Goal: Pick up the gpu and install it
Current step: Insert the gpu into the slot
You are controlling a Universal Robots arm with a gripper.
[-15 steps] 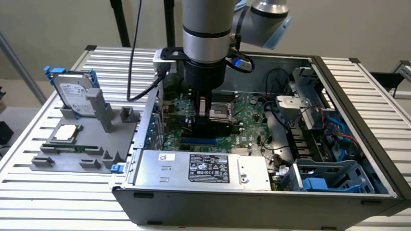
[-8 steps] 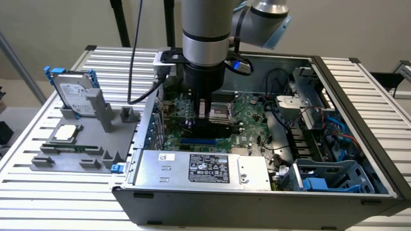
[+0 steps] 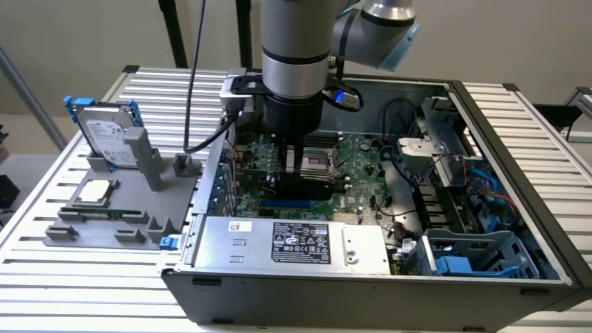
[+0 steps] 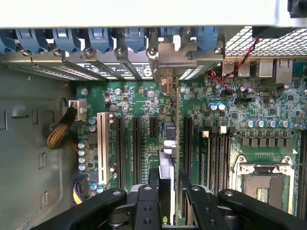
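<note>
The gpu (image 4: pixel 166 165) stands on edge between my fingers in the wrist view, a thin card running over the green motherboard (image 4: pixel 139 103) toward the case's rear wall. Its silver end bracket (image 4: pixel 169 57) sits among the rear slot covers. My gripper (image 4: pixel 169 194) is shut on the gpu, one black finger (image 4: pixel 154 189) on each side. In the exterior view the gripper (image 3: pixel 298 173) reaches straight down into the open computer case (image 3: pixel 518 173), low over the board, with the dark gpu (image 3: pixel 310 186) under it. Whether the card's edge sits in a slot I cannot tell.
A grey fixture (image 3: pixel 157 177) at the exterior view's left holds a silver hard drive with blue rails (image 3: pixel 107 135), a processor chip (image 3: pixel 96 192) and a memory stick (image 3: pixel 102 213). Inside the case are the power supply (image 3: pixel 291 243), a blue drive cage (image 3: pixel 462 260), cables (image 3: pixel 407 166) and the processor socket (image 4: pixel 263 184).
</note>
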